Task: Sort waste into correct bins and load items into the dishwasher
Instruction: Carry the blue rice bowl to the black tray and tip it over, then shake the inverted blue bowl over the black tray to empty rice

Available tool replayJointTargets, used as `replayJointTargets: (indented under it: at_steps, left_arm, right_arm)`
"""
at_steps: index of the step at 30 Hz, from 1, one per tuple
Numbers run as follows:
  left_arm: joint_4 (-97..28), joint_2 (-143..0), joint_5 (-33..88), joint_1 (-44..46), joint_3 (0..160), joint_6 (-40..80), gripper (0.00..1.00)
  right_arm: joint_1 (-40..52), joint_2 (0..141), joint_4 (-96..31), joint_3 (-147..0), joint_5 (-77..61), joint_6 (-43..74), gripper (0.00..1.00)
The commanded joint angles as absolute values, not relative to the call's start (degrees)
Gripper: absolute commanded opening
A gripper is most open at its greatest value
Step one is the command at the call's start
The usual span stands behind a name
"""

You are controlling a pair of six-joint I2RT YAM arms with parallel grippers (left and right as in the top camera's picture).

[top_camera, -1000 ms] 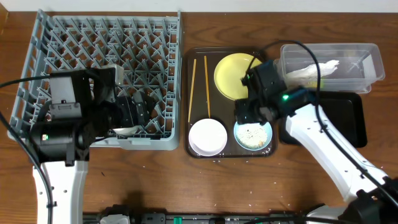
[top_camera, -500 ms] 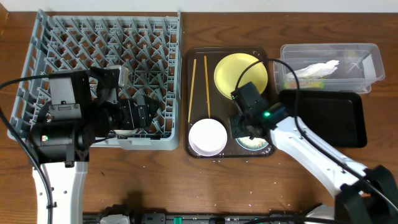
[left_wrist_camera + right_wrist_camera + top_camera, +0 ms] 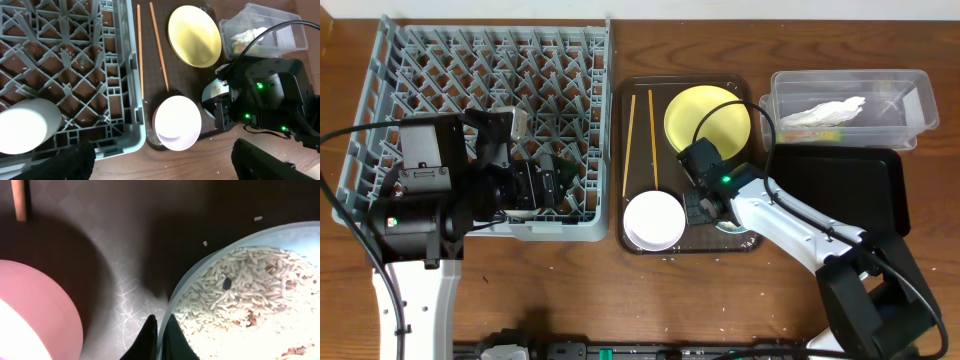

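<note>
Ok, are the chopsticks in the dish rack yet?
No, both chopsticks lie on the brown serving tray, left of the yellow plate.

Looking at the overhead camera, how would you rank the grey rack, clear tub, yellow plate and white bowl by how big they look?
Largest to smallest:
1. grey rack
2. clear tub
3. yellow plate, partly covered, yet clearly wider than the bowl
4. white bowl
</note>
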State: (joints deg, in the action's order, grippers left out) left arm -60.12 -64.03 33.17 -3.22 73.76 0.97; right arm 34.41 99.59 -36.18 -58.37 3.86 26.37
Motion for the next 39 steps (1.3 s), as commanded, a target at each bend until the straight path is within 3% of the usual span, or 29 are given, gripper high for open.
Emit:
replayJointTargets:
  at_steps: [1, 7, 11, 16, 27, 31, 39]
  left_arm:
    - [-60.4, -64.0, 34.3, -3.4, 74.3, -0.4, 0.88]
    - [-60.4, -64.0, 34.3, -3.4, 74.3, -0.4, 0.88]
    - [-60.4, -64.0, 33.9, -3.4, 74.3, -0.4, 0.88]
    - [-60.2, -64.1, 33.9, -3.4, 74.3, -0.4, 0.88]
    - [-60.4, -64.4, 33.8, -3.4, 74.3, -0.4, 0.88]
    - [-60.4, -64.4, 33.9, -3.4, 74.3, -0.4, 0.88]
    - [-60.4, -64.4, 33.9, -3.4, 74.3, -0.4, 0.88]
  right_arm:
    - [34.9, 100.6, -36.2, -58.1, 3.2, 27.2, 0.01]
    - [33.2, 97.1, -40.1, -60.6, 0.4, 27.0, 0.01]
    - [28.6, 92.0, -39.5, -62.6, -15.8, 25.8, 0.01]
    - [17.7, 88.0, -38.0, -62.6, -25.9, 25.1, 0.01]
    - [-11.8, 88.2, -38.0, -62.3, -56.5, 10.0, 0.01]
    - [-19.0, 88.4, -36.9, -60.4, -68.0, 9.5, 0.01]
    - [-28.3, 90.2, -28.2, -53.2, -75.0, 10.7, 0.01]
